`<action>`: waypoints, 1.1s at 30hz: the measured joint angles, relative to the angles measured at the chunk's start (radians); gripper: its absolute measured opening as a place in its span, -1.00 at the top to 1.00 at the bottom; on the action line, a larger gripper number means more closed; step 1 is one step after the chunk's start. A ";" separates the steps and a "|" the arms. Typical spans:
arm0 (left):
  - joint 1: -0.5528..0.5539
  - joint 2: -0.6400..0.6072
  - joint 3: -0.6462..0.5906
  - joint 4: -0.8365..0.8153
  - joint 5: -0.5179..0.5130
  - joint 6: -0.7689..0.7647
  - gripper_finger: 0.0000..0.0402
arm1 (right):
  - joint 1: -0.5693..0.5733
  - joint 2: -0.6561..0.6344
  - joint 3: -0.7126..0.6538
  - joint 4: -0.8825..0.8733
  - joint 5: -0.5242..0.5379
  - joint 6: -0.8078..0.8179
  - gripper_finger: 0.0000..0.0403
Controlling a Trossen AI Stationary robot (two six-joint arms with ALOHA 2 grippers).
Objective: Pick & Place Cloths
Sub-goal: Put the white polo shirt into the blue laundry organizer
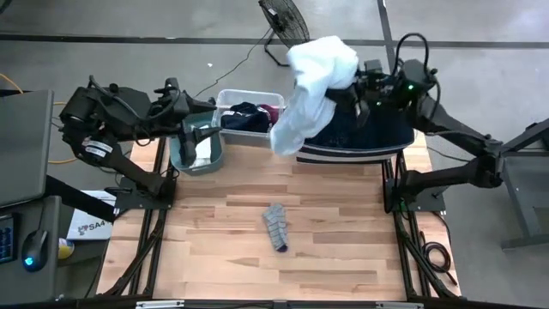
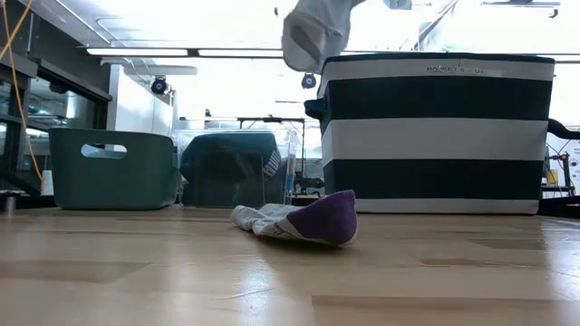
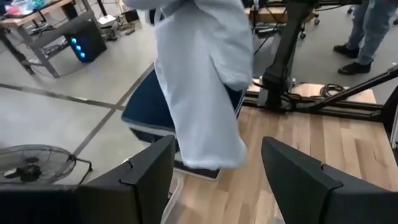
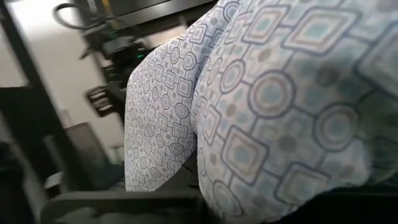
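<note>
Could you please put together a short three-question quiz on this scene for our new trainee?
1. True or false: the right hand holds the pale-blue cloth lifted above the striped navy bin.
2. Which bin is the left hand over? A) teal bin B) clear bin C) the striped navy bin
3. Fill in: the sock lies on the ____.

Key: 1 true; 2 A; 3 table.
</note>
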 joint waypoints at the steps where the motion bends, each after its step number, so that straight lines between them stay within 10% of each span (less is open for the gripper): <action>1: 0.000 -0.006 0.000 -0.009 -0.003 -0.004 -0.17 | -0.020 -0.005 0.000 -0.011 0.000 -0.003 0.86; 8: 0.000 -0.031 -0.009 -0.021 -0.004 -0.008 -0.17 | -0.100 0.015 0.096 -0.146 0.023 -0.058 0.86; 19: 0.000 -0.079 -0.120 -0.047 -0.005 -0.035 -0.17 | -0.100 0.160 0.484 -0.783 0.339 -0.284 0.87; 33: 0.000 -0.377 -0.685 0.216 -0.011 -0.151 -0.17 | -0.099 0.194 0.549 -1.245 0.648 -0.368 0.87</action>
